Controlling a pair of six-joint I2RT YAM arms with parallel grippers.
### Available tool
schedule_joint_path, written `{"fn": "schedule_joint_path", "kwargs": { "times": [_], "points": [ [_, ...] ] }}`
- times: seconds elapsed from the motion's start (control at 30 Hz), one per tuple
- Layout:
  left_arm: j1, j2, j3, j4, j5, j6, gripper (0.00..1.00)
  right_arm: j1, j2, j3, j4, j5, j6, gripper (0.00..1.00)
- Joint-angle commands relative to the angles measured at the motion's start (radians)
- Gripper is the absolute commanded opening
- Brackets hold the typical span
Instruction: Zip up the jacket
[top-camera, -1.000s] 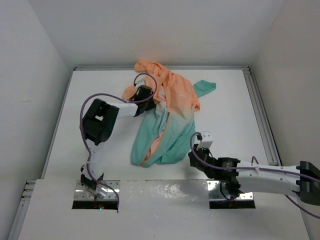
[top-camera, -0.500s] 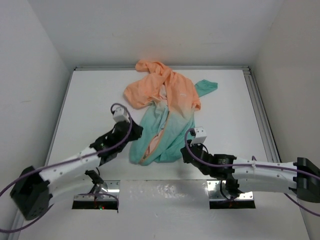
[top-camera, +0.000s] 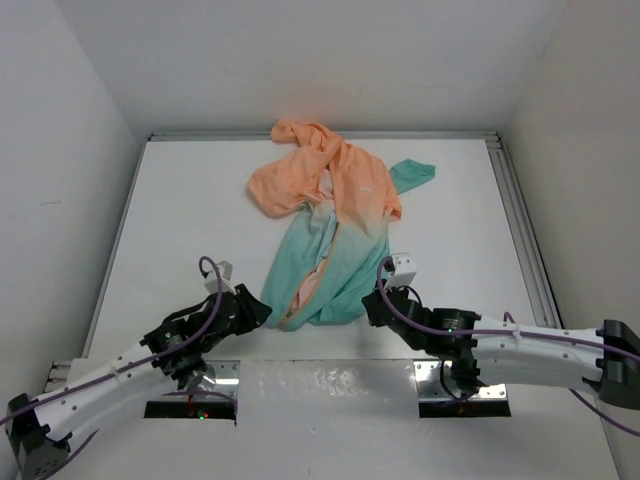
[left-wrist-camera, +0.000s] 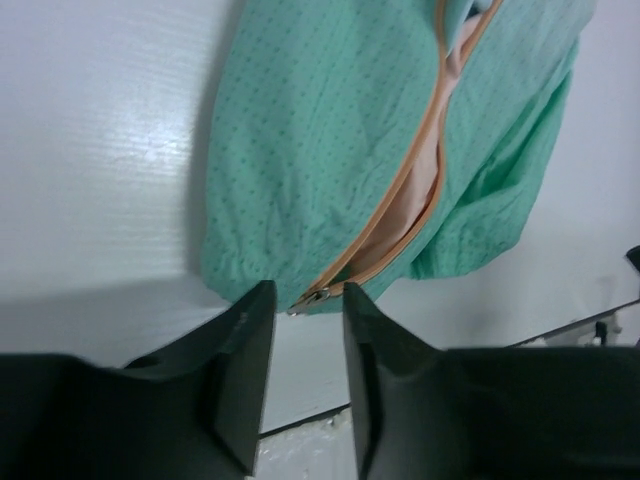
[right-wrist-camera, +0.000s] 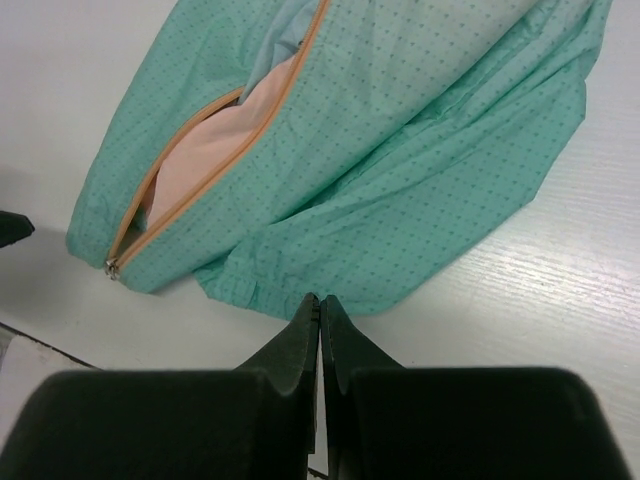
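Swinging down from the hood, the left gripper (left-wrist-camera: 304, 318) — spread — is lining up on the zipper pull (left-wrist-camera: 311, 297) of the jacket (top-camera: 330, 230) crumpled on the table (top-camera: 190, 190); the right gripper (right-wrist-camera: 320, 306) is waiting, pressed together, empty.

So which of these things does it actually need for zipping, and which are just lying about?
For the job:
- thin peach-to-teal hooded jacket
- small metal zipper slider at its hem
- left claw, open by the slider
- right claw, shut beside the hem

Not part of it, fixtures only:
- white table
- grey metal rail along its right edge
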Motion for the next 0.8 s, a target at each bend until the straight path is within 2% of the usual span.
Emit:
{"fn": "schedule_joint_path", "kwargs": {
  "times": [0.0,0.03,0.27,0.43,0.53,0.67,0.77],
  "points": [
    [-0.009,0.001,-0.011,-0.043,0.049,0.003,0.35,0.002,0.001,0.030,-0.001,0.013,0.000,0.00],
    [-0.011,0.004,-0.011,-0.038,0.054,0.008,0.40,0.002,0.004,0.028,0.000,0.013,0.002,0.00],
    [-0.013,0.031,-0.011,-0.029,0.075,-0.020,0.46,0.002,0.001,0.033,-0.027,0.016,0.011,0.00],
    [-0.013,0.091,-0.059,0.080,0.100,-0.055,0.44,0.002,-0.037,0.024,-0.038,0.027,0.009,0.00],
    [-0.014,0.147,-0.077,0.125,0.091,-0.099,0.37,0.002,-0.057,0.022,-0.055,0.024,0.011,0.00],
    [-0.014,0.122,-0.109,0.181,0.039,-0.142,0.37,0.002,-0.081,0.005,-0.061,0.021,0.012,0.00],
    [-0.014,0.168,-0.128,0.251,0.046,-0.147,0.37,0.002,-0.088,-0.002,-0.061,0.019,0.011,0.00]
  ]
}}
